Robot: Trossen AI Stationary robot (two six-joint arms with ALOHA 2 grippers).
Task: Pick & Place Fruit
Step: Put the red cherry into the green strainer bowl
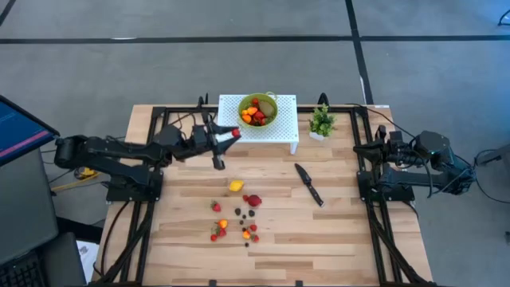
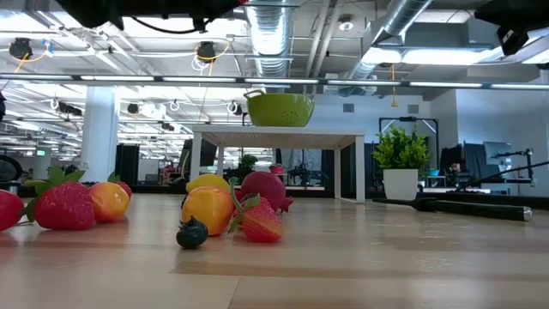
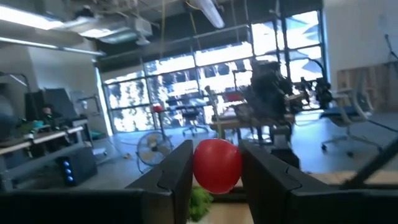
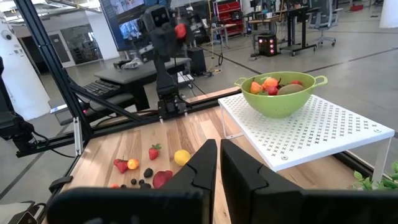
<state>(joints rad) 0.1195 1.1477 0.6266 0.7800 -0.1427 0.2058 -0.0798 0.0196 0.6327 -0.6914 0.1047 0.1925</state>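
Left gripper [image 1: 233, 133] — clamped on red fruit [image 3: 217, 165]

One colander [image 1: 258, 109], one knife [image 1: 309, 184], one plant [image 1: 322, 122].

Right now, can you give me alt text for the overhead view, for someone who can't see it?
The left gripper holds a small red fruit raised beside a green colander of fruit on a white perforated stand. More toy fruits lie scattered on the wooden table, near a black knife and a potted plant. The right arm waits at the table's right edge.

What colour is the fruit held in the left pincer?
Red: a round red fruit between the left pincer fingers, clearest in the left wrist view.
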